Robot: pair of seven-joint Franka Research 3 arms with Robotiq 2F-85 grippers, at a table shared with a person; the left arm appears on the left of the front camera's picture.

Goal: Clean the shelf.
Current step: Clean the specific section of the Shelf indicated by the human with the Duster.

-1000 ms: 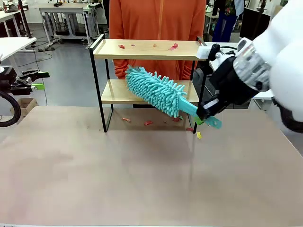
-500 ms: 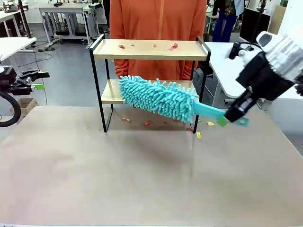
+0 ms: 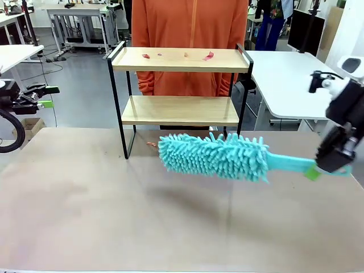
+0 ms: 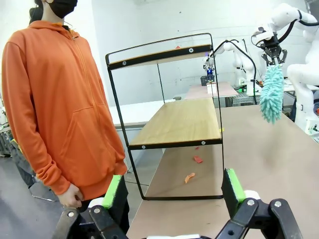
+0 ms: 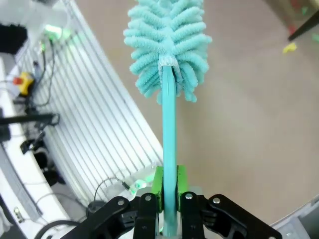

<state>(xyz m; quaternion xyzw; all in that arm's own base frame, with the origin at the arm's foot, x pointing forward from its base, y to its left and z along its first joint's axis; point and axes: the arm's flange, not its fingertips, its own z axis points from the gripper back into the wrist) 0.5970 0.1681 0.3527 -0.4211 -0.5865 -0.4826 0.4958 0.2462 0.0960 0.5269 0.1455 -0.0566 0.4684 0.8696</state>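
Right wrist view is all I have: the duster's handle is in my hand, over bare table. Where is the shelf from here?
Observer: The shelf stands just beyond the duster, which hangs over the table in front of it, clear of both boards.
Operator: Any scraps on it?
Observer: Yes, red scraps lie on the top board; the lower board looks bare.
Operator: And the left hand?
Observer: The left hand is open and empty, facing the shelf's end.
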